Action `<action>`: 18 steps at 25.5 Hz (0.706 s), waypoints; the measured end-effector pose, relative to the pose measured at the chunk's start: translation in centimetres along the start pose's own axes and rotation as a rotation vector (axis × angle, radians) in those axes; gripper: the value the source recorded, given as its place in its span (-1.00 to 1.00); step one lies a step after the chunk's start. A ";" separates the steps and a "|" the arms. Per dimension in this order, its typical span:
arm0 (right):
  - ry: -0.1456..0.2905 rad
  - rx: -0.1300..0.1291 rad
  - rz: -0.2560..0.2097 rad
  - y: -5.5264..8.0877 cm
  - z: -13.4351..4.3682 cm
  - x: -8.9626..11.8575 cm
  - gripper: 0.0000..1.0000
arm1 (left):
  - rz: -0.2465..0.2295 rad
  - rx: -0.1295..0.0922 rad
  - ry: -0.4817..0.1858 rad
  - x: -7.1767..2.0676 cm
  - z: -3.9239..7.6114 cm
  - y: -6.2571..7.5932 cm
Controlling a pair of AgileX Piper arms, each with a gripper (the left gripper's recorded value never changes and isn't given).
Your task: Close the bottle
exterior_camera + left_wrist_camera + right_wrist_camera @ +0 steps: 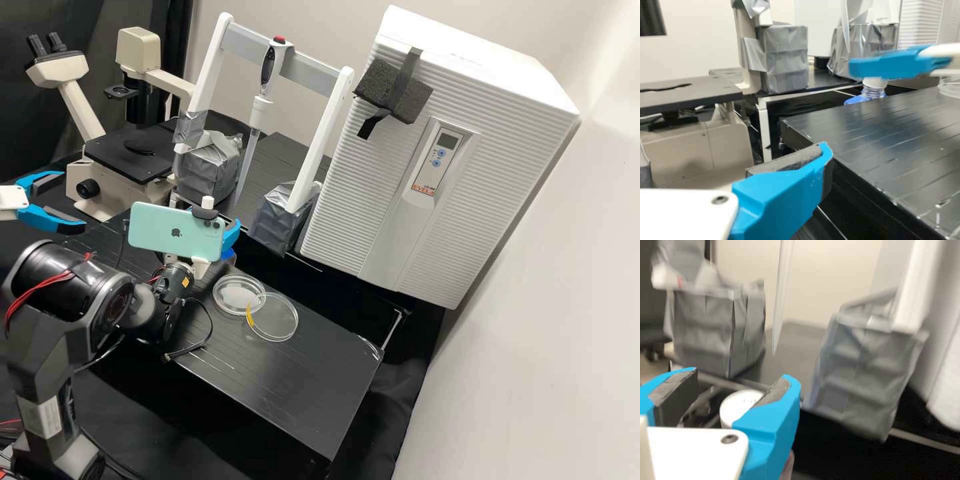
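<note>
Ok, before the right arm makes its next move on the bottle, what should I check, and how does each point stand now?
1. White round cap sits on the clear plastic bottle: ok.
2. Cap lies between the right gripper fingers: ok.
3. Fingers closed on the cap: not ok, a gap shows on one side.
4. Cap screwed tight: cannot tell.
5. Left gripper open and away from the bottle: ok.

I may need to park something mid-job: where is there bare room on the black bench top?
Free: the near half of the bench top, from the two petri dishes to its front edge and right corner. Crowded: the far left corner, where the right gripper sits astride the bottle cap, with a loose cable nearby.
</note>
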 end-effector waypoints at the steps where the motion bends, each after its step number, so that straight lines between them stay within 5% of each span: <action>1: 0.026 -0.006 0.031 0.3 -0.4 -0.4 1.00 | 0.009 0.008 0.008 0.02 0.0 0.1; 5: 0.101 -0.044 0.129 0.7 -1.8 -2.4 1.00 | 0.037 0.051 0.025 0.06 0.6 0.5; 9: 0.099 -0.043 0.138 0.5 -2.0 -3.3 1.00 | 0.063 0.113 0.055 -0.05 1.3 0.7; 14: 0.099 -0.043 0.138 0.5 -2.0 -3.3 1.00 | 0.080 0.145 0.053 -0.27 2.1 0.9; 18: 0.099 -0.043 0.138 0.5 -2.0 -3.3 1.00 | 0.116 0.136 0.084 -0.71 2.0 1.5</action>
